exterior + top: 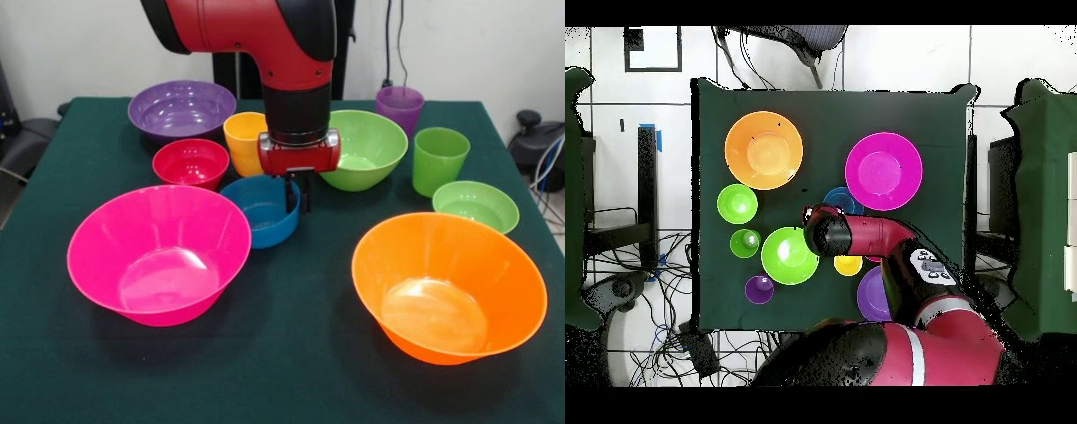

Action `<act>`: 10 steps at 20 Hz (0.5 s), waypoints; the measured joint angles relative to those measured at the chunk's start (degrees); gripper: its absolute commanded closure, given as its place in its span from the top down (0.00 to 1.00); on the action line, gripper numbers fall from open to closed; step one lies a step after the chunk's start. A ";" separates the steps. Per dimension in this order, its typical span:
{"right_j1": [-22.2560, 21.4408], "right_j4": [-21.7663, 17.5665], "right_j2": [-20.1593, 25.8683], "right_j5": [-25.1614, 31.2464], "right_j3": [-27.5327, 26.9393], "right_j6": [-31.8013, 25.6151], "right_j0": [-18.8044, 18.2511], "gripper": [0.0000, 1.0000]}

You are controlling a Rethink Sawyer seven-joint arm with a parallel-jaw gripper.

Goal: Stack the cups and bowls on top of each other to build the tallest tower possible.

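The jaws stand narrow, straddling the rim of the small blue bowl (262,210): in the front view one dark finger shows inside the wall and one outside it, at the bowl's right edge. Whether the pads are already pressing on the plastic cannot be told. The gripper (300,190) hangs straight down from the red arm (265,35).

No stack exists yet; every piece sits separately on the green table (291,353). The blue bowl lies near the table's middle, just in front of the yellow-orange cup (242,141), beside the small red bowl (190,163), and close to the medium green bowl (375,146), which is the likely base.

Judgement: the step in hand is pinching the blue bowl's rim for a lift. The wall is thin and glossy, so the grip should seat deep and close firmly before rising. The lift should go straight up to clear the cup behind, then carry level, as an edge-held bowl will tend to swing.
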 measured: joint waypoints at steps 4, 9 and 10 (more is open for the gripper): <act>-0.03 -0.33 0.13 0.01 0.00 0.00 -0.09 0.00; -1.34 -1.04 0.48 0.01 0.55 0.00 -0.21 0.00; -1.60 -1.13 0.53 0.01 0.73 0.00 -0.21 0.00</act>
